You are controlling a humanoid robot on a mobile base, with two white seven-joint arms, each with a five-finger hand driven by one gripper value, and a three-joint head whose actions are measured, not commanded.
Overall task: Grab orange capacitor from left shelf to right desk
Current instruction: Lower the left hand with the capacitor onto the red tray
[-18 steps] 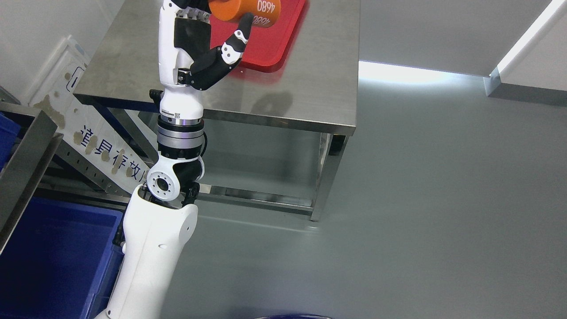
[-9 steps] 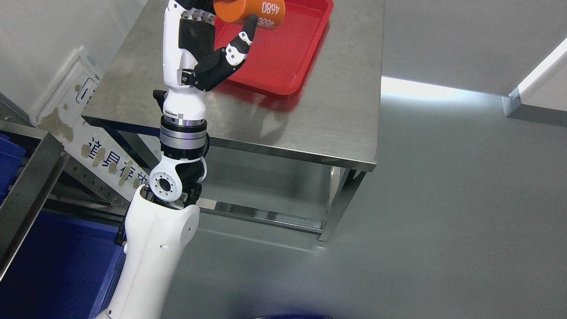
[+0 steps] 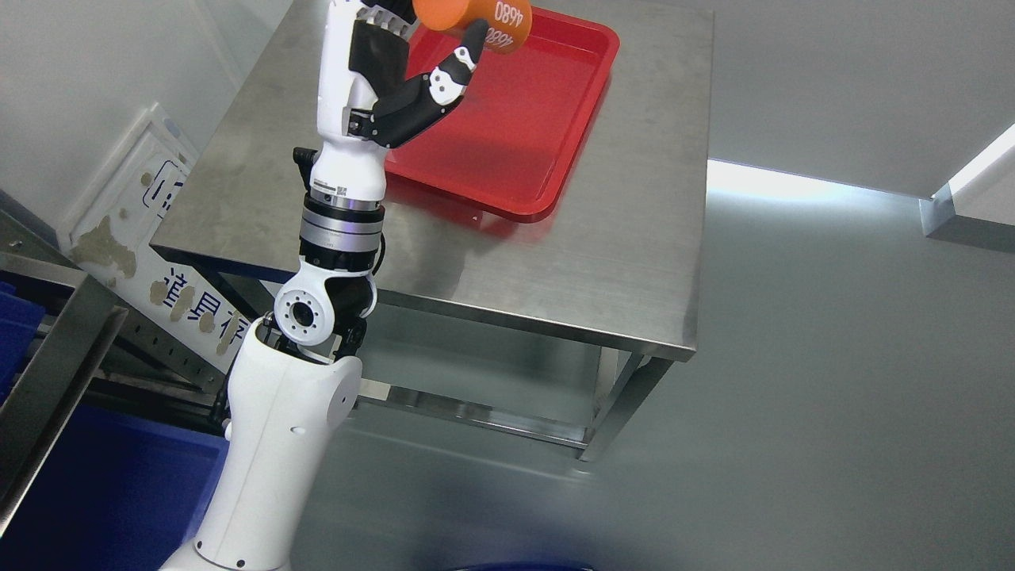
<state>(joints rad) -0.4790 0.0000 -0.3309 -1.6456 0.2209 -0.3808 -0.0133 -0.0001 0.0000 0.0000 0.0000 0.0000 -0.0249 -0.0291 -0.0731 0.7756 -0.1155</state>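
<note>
Grey flooring fills the right of the head view, and a stainless steel desk (image 3: pixel 555 238) is seen at upper centre with a red tray (image 3: pixel 539 135) set on its far part. Compared with the earlier frames, the whole picture is shifted: desk and tray are seen lower and further right, so the camera has moved, and more of the tray is now exposed. The hold on the orange capacitor (image 3: pixel 476 16) is unchanged.

The capacitor is held at the top edge of the view, above the far-left part of the tray and clear of its floor. Its long axis is laid roughly across the picture, with the white-printed end turned to the right and slightly downward; "4680" is read on it upside down.

The left hand (image 3: pixel 412 71), reaching up from the lower left, is closed around the cylinder: the thumb (image 3: pixel 460 59) is pressed against its underside, while the other fingers, partly cut off by the frame, are curled over its left side. Blue bins (image 3: pixel 103 500) and a metal shelf frame (image 3: pixel 55 373) are seen at lower left.
</note>
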